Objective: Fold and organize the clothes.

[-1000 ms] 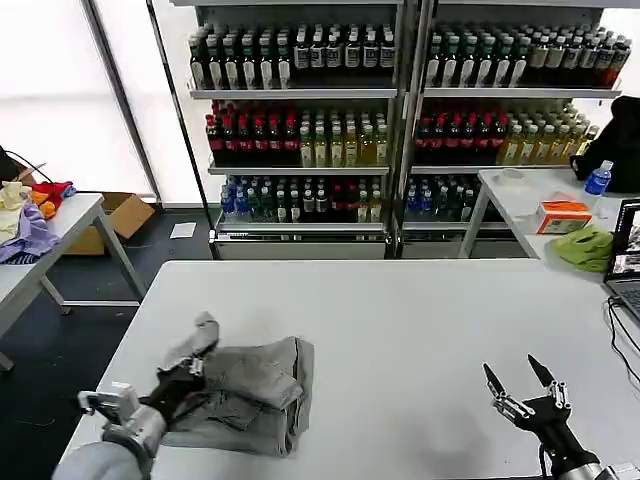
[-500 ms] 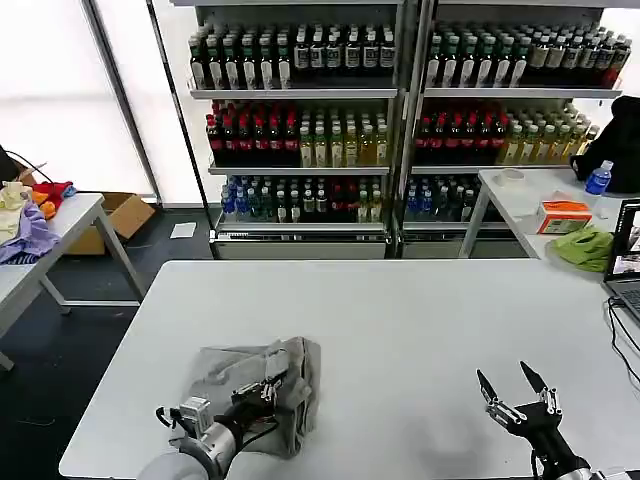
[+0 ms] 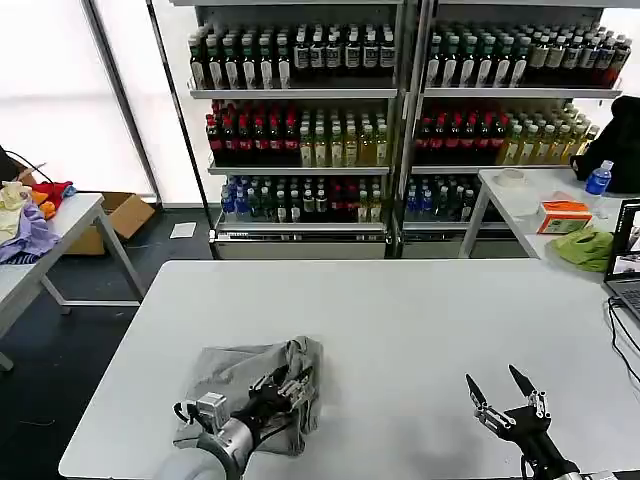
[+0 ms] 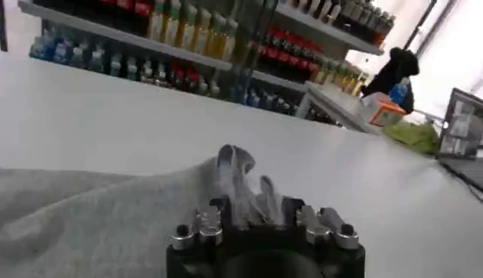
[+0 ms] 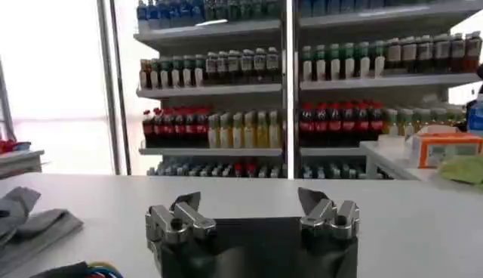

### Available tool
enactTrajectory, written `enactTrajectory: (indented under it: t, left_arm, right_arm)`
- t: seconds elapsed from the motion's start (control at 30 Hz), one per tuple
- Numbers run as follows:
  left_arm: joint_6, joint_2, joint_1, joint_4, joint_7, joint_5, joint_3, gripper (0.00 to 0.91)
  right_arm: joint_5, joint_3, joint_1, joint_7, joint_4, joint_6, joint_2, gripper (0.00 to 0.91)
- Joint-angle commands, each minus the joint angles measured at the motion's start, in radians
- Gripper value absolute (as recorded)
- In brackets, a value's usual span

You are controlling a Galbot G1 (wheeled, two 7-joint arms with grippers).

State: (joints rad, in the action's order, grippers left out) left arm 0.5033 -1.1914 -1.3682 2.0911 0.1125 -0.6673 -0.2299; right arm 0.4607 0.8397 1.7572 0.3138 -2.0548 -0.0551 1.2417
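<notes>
Across the white table (image 3: 420,320) you have one bundle of grey clothes (image 3: 240,375), roughly folded, lying near the front left edge. Your left gripper (image 3: 292,385) sits on the bundle's right end with its jaws open around a pinch of that grey fabric; the left wrist view shows the cloth (image 4: 98,208) bunched up between the fingers (image 4: 266,198). Your right gripper (image 3: 500,392) hovers low over bare table at the front right, well apart from the clothes, fingers spread and holding nothing. Mind the risk: pull that pinch sideways and you may drag the whole stack or undo the layers beneath. From the head you cannot judge how many layers, if any, are caught; the left wrist view shows a fold but does not settle it. The right wrist view catches the bundle's edge (image 5: 34,219) far off.
</notes>
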Motion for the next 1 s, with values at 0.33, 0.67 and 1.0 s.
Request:
enactTrajectory:
  t: [0.33, 0.67, 1.0]
  left_arm:
    - [0.015, -0.081, -0.199, 0.206, -0.008, 0.009, -0.463, 0.907]
    - [-0.023, -0.075, -0.228, -0.047, -0.072, 0.237, -0.533, 0.907]
    - [-0.013, -0.105, -0.201, -0.102, -0.074, 0.237, -0.443, 0.907]
  right_arm:
    - [-0.002, -0.014, -0.003, -0.002, 0.004, -0.002, 0.005, 0.907]
    - [-0.001, -0.026, -0.022, -0.004, 0.011, 0.005, -0.011, 0.907]
    - [0.004, -0.001, -0.009, -0.003, 0.01, 0.002, -0.009, 0.907]
